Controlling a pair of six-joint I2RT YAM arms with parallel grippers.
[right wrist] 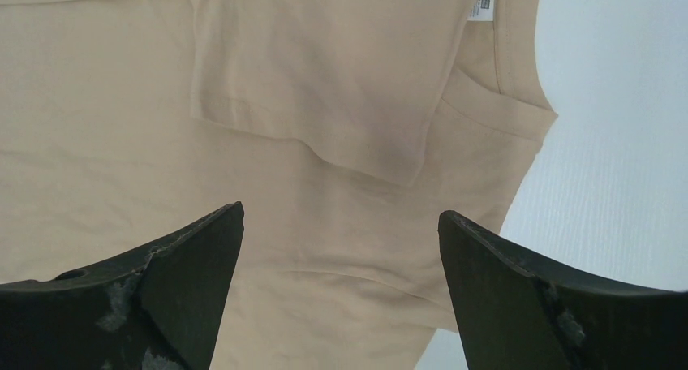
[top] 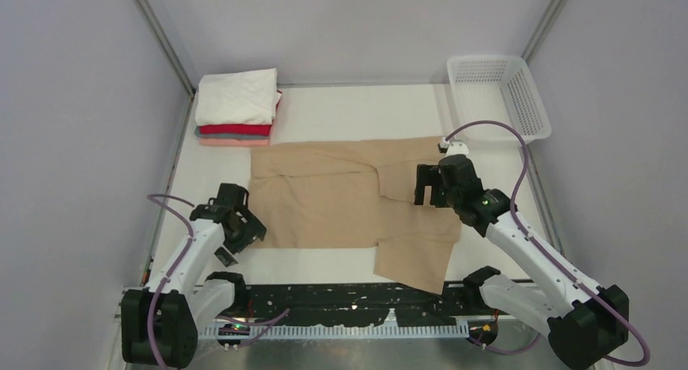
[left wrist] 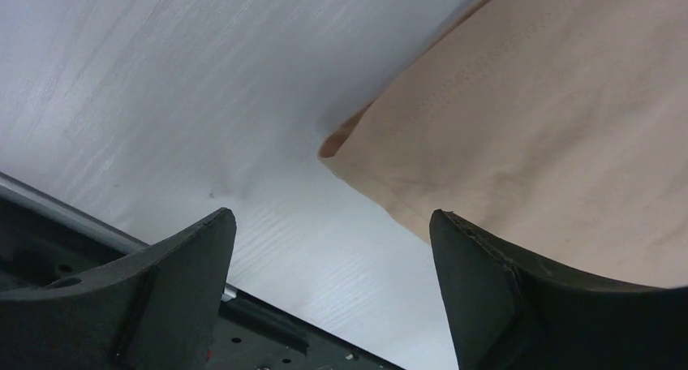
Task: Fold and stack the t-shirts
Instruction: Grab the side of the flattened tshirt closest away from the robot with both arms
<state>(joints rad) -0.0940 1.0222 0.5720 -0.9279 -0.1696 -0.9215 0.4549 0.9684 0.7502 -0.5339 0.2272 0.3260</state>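
- Tan t-shirt point(top: 324, 195) lies spread flat on the white table point(top: 349, 110). It is partly folded, with one sleeve turned in over the body.
- Its near right flap runs down to the table's near edge, and its tip lies over the black rail there.
- In the right wrist view the tan t-shirt point(right wrist: 122, 143) fills most of the picture. The neckline and a small white label point(right wrist: 483, 1) sit at the top right, and the print on the label is too small to read.
- The left wrist view takes in only one corner of the tan t-shirt point(left wrist: 552, 126). The tip of that corner is slightly curled, and the rest is cut off by the frame.
- Left gripper point(top: 243, 224) sits just beside the tan t-shirt's near left corner. Its jaws are spread wide with nothing between them point(left wrist: 331, 220). Whether a finger touches the cloth cannot be told.
- Right gripper point(top: 430, 185) is over the tan t-shirt's right part and hides some of that edge from above. Its jaws are also spread wide and hold nothing point(right wrist: 341, 212). Contact with the cloth is unclear.
- Stack of folded t-shirts point(top: 238, 110) stands just beyond the tan t-shirt's far left corner. The top shirt is white, then red, then a thin grey sliver that is hard to make out, with salmon-pink at the bottom.
- White mesh basket point(top: 527, 102) stands beyond the tan t-shirt's far right corner.
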